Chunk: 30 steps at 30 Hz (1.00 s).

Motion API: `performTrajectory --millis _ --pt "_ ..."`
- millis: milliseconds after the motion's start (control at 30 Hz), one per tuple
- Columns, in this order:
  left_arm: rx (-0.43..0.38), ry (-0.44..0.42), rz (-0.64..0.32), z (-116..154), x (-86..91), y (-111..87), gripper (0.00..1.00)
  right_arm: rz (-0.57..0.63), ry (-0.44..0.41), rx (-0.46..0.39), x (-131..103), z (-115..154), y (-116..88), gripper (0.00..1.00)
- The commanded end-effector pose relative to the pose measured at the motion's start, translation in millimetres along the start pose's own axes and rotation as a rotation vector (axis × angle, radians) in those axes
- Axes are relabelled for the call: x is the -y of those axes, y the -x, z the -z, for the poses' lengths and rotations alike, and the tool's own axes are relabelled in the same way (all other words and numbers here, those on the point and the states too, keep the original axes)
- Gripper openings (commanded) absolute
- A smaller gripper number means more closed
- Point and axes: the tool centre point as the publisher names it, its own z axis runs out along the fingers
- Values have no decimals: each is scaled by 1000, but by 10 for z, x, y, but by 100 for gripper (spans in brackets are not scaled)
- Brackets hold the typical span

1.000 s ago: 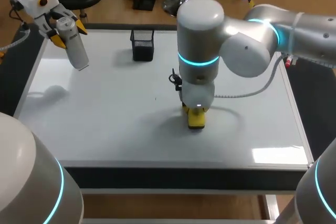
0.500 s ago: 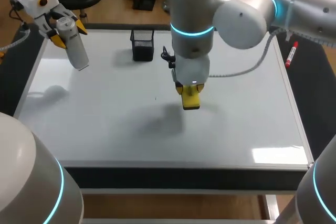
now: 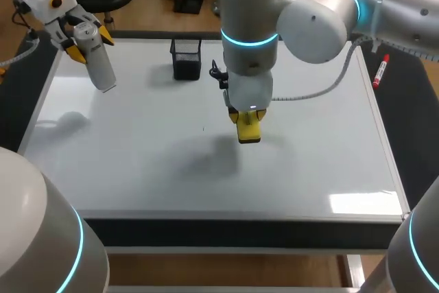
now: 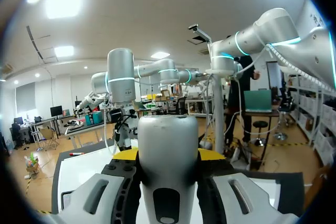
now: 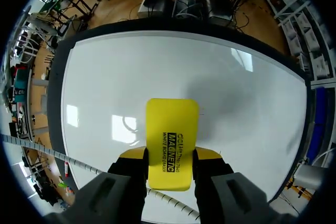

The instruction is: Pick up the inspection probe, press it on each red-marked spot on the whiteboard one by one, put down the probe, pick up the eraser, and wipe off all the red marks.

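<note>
- My left claw (image 3: 88, 40) pinches the silver-grey cylindrical inspection probe (image 3: 98, 63) by its upper end, one finger on each side. The probe hangs tilted in the air over the far left corner of the flat white whiteboard (image 3: 137, 169), apart from it.
- My right claw (image 5: 170, 157) pinches the yellow rectangular block eraser (image 3: 250, 130), with one finger on each long side. The eraser hangs over the middle of the whiteboard.
- The eraser's shadow falls offset to one side. From this I judge the eraser to be lifted off the board, not pressed on it.
- No red mark is visible on the whiteboard in the head view or the right wrist view. One tiny dark speck sits near the middle; it is too small to tell its colour.
- Judged status: the pressing step and the wiping step appear complete, or very nearly so.
- Deviation: the probe is not put down. It is in my left claw while the right one holds the eraser.
- Judged left to do: check the speck, then set down the probe and the eraser.
- A black mesh holder (image 3: 186, 58) stands on the far edge of the whiteboard.
- A red marker pen (image 3: 379, 72) lies on the dark surface (image 3: 411, 149) just beside the whiteboard's right edge.
</note>
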Motion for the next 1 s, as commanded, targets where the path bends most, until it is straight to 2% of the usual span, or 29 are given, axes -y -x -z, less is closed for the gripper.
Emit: performTrajectory --millis 33,400,567,767,1000 --pt "-1 5 0 -3 19 -1 0 2 -1 -4 5 15 -11 0" --pt "-1 5 0 -3 19 -1 0 -13 -29 2 431 -38 223 0" --pt "-1 5 0 -3 19 -1 0 -27 -35 20 750 -5 301 0" --pt "-1 5 0 -3 19 -1 0 -77 -50 36 1172 65 297 0" --pt "-1 5 0 -3 19 -1 0 -98 -57 35 1459 64 276 0"
